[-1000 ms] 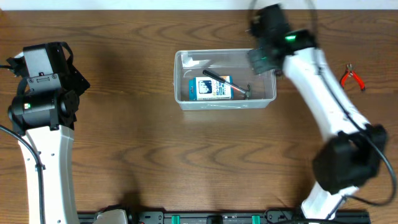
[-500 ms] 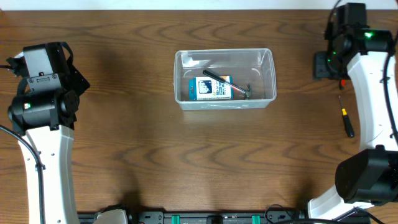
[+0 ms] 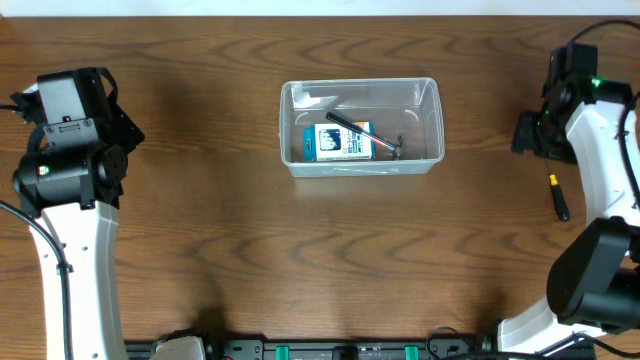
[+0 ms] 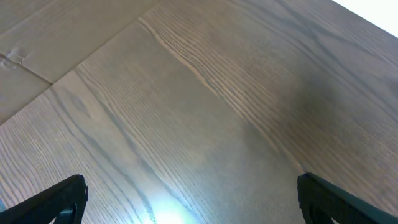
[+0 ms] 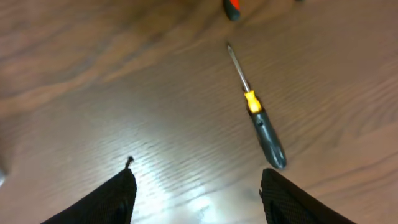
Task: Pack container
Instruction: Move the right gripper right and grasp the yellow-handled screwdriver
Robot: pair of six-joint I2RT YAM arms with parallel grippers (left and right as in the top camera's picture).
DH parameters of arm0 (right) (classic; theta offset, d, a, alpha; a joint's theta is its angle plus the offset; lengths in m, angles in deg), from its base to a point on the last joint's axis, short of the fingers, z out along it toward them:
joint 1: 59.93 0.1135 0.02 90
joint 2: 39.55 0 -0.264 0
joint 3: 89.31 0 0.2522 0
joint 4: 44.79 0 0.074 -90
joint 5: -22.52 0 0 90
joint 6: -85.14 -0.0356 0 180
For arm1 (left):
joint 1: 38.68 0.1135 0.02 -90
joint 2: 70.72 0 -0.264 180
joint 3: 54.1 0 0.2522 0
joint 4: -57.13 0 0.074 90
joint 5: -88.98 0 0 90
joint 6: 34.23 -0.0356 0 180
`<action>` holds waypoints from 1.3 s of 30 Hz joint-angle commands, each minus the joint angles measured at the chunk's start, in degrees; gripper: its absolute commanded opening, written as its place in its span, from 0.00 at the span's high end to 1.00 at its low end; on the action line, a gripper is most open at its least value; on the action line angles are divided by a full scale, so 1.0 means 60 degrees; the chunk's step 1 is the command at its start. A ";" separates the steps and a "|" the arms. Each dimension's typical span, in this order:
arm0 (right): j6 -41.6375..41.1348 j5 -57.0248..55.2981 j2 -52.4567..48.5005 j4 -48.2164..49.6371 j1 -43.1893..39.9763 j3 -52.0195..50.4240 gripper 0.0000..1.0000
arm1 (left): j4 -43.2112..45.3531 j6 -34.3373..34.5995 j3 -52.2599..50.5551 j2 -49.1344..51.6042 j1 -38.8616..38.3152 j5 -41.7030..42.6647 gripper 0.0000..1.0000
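The clear plastic container (image 3: 432, 105) stands at the table's middle back. Inside it lie a blue-and-white box (image 3: 342, 142) and a dark tool (image 3: 385, 146). My right gripper (image 3: 530, 133) is open and empty at the far right, well above the table, right of the container. A screwdriver with a black handle and yellow collar (image 3: 559, 197) lies near it; in the right wrist view the screwdriver (image 5: 261, 127) lies just ahead of the right fingertip of my right gripper (image 5: 198, 186). My left gripper (image 4: 186, 196) is open over bare wood at the far left.
A red tool tip (image 5: 231, 7) shows at the top edge of the right wrist view. The table's back edge runs close behind the container. A black rail (image 3: 350, 350) runs along the front edge.
My right arm has swung from over the container's right end to the far right of the table and come down near the screwdriver. The left arm has not moved.
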 commanded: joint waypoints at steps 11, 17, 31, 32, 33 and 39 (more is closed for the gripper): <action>-0.0277 0.0084 -0.0007 0.0947 -0.1370 -0.1370 0.32 | -0.0004 0.0091 0.0069 0.0018 0.0040 -0.0186 0.02; 0.0841 -0.0029 -0.0007 0.1344 -0.1883 -0.1767 0.32 | -0.0004 0.0091 0.0069 0.0018 0.0040 -0.0186 0.02; 0.5767 0.0025 -0.0007 0.3195 -0.2455 -0.2994 0.31 | -0.0004 0.0091 0.0069 0.0018 0.0040 -0.0186 0.02; 0.5989 0.0062 -0.0007 0.3311 -0.2455 -0.3056 0.31 | -0.0004 0.0091 0.0073 0.0018 0.0040 -0.0186 0.02; 0.6288 0.0160 -0.0007 0.3410 -0.2452 -0.3126 0.32 | -0.0004 0.0091 0.0069 0.0018 0.0040 -0.0186 0.02; 0.7326 0.1104 -0.0011 0.3810 -0.2448 -0.3523 0.35 | -0.0004 0.0091 0.0069 0.0018 0.0040 -0.0186 0.02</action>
